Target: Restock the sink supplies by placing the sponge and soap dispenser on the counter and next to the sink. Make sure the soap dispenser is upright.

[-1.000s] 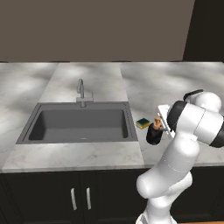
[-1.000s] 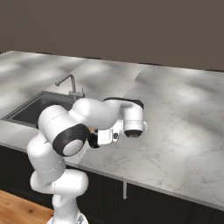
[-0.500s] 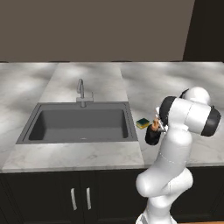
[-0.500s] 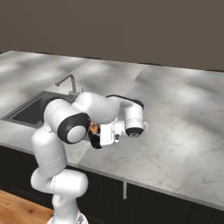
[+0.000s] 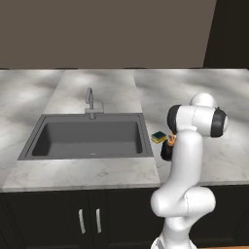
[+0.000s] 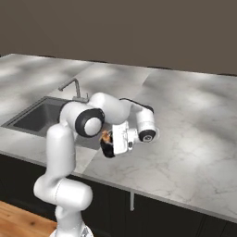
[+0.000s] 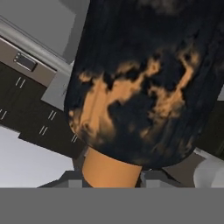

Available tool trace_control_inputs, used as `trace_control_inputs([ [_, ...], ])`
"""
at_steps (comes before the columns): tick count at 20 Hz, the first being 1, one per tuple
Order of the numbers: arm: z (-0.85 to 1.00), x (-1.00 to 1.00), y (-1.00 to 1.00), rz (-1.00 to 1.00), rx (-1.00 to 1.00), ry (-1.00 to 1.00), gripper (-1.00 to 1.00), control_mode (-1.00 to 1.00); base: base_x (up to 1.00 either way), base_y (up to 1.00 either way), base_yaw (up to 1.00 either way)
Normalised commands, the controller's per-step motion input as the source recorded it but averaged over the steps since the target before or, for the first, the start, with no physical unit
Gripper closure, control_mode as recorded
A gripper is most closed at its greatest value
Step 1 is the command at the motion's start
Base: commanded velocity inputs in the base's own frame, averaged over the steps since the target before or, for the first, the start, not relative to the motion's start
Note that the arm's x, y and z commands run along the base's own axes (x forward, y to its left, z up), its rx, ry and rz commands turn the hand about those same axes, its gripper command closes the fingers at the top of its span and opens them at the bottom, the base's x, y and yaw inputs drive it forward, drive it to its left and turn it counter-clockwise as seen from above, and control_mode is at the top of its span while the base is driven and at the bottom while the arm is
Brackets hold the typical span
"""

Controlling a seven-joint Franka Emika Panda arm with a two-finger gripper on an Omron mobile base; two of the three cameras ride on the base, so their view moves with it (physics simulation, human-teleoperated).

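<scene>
The soap dispenser [image 6: 108, 147], black with orange blotches, sits in my gripper [image 6: 111, 141], which is shut on it just right of the sink [image 5: 87, 138]. Its orange top [image 6: 105, 135] points upward in the right base view. Whether its base touches the counter [image 6: 185, 139] I cannot tell. In the hand view the soap dispenser [image 7: 144, 83] looms very close, with its orange neck [image 7: 109, 168] at the bottom. The yellow-and-green sponge [image 5: 159, 137] lies on the counter [image 5: 97, 172] by the sink's right rim, right beside the dispenser [image 5: 167, 150].
A small silver faucet [image 5: 90, 99] stands at the sink's rear edge. Dark cabinet doors [image 5: 87, 219] run below the counter's front edge. Broad marbled worktop [image 6: 199, 115] stretches to the right of the sink [image 6: 37, 118].
My arm has rolled its upper joints round toward the sink side. The hand and the held dispenser have shifted slightly lower beside the sponge, which has stayed put.
</scene>
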Motion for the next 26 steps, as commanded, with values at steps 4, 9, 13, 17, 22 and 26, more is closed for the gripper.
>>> trace_control_inputs([
  [4,-0.42,0.46,-0.02,0.05,0.0,0.0,1.0,-1.0,0.0,0.0,0.0],
  [9,-0.41,0.39,0.0,0.05,0.0,0.01,1.0,-1.0,0.0,0.0,0.0],
  [13,-0.39,0.0,0.03,0.03,0.0,0.0,1.0,-1.0,0.0,0.0,0.0],
  [17,-0.18,-0.03,0.08,0.0,0.0,-0.01,-1.0,-1.0,0.0,0.0,0.0],
  [22,0.0,0.0,0.0,0.0,0.0,-0.03,-1.0,-1.0,0.0,0.0,0.0],
  [26,0.0,0.0,0.0,0.0,0.0,-0.05,-1.0,-1.0,0.0,0.0,0.0],
])
